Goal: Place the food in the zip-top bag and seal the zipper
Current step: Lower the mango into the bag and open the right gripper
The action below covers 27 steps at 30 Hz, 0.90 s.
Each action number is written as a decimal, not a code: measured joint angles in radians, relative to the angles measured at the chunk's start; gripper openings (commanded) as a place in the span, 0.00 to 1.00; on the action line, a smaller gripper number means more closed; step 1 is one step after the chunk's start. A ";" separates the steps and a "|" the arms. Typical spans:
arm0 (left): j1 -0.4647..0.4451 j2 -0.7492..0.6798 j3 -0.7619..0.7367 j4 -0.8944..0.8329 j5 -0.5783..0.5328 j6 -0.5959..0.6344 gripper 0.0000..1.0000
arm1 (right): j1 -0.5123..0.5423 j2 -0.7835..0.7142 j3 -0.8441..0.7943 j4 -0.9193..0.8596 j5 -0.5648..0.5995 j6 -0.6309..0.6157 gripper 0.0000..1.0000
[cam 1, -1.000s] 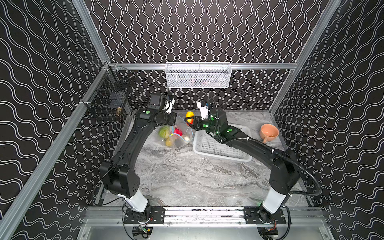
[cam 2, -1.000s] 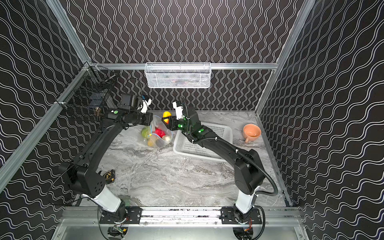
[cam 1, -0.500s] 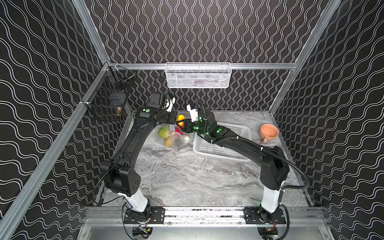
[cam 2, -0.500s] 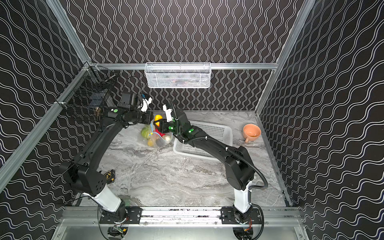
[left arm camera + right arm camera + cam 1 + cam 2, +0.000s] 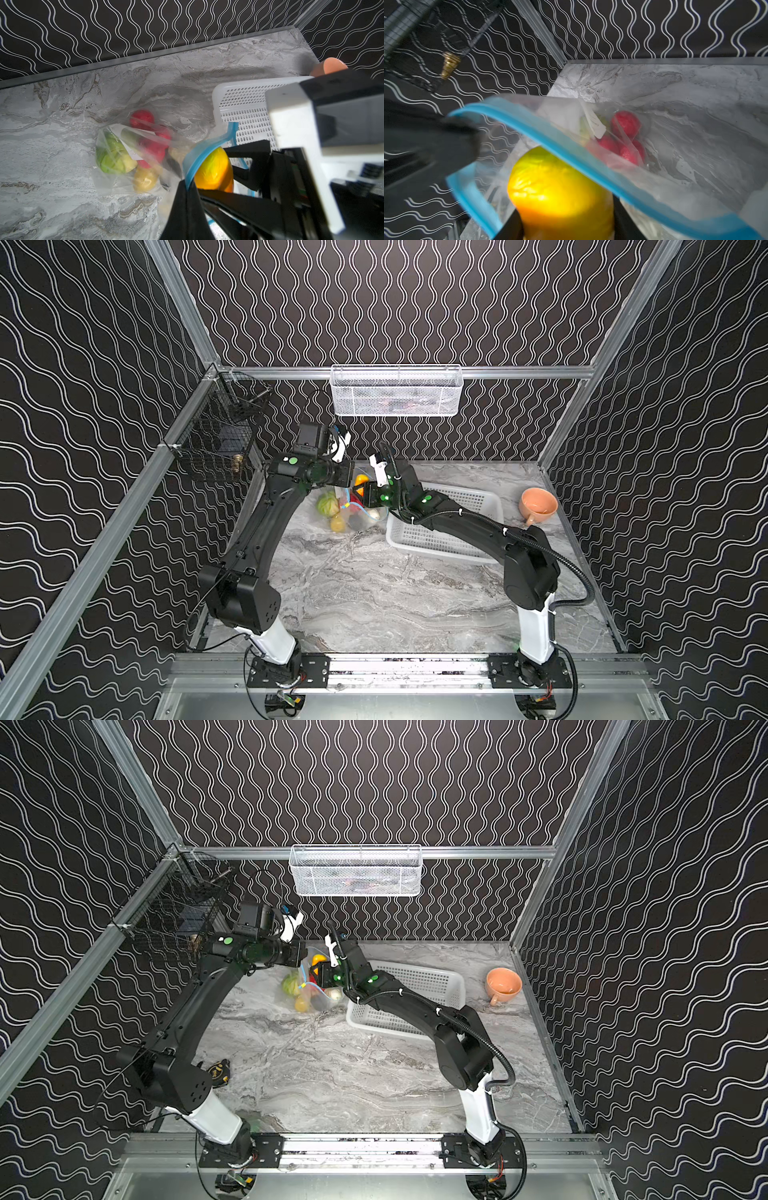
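**Fig. 1.** Within 1 second the right gripper, fingers clamping the mango, moves from above the basket to the mouth of the zip-top bag, which lies on the table beside the basket. The left gripper, fingers pressed together, pinches the zipper strip, lifting the mouth. Release inside likely follows; sealing remains.

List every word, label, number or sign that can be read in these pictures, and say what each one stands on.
No text here is legible.
zip-top bag, beside its white label patch: a line of small print, too blurred to read.
black and yellow object, seen in a top view: a yellowish mark, too small to read.
Nothing else shows any writing.
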State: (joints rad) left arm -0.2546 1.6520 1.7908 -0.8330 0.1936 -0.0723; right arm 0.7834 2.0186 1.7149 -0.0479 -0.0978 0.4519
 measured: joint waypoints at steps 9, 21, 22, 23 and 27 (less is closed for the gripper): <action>0.000 -0.018 -0.015 0.001 0.000 0.000 0.00 | -0.001 0.007 0.008 -0.022 0.003 0.000 0.70; 0.001 -0.023 -0.018 0.001 -0.003 0.000 0.00 | -0.001 -0.040 -0.016 -0.027 -0.017 0.000 0.84; 0.002 -0.023 -0.018 0.001 -0.003 0.000 0.00 | -0.001 -0.051 -0.023 -0.021 -0.017 0.000 0.86; 0.002 -0.023 -0.019 0.001 -0.004 0.000 0.00 | -0.001 -0.061 -0.032 -0.015 -0.017 -0.001 0.90; 0.003 -0.023 -0.024 0.001 -0.004 0.000 0.00 | -0.001 -0.101 -0.071 0.013 -0.012 -0.029 0.99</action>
State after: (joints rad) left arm -0.2516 1.6291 1.7672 -0.8318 0.1898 -0.0719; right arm 0.7826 1.9171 1.6440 -0.0353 -0.1101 0.4229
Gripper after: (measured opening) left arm 0.040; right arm 0.996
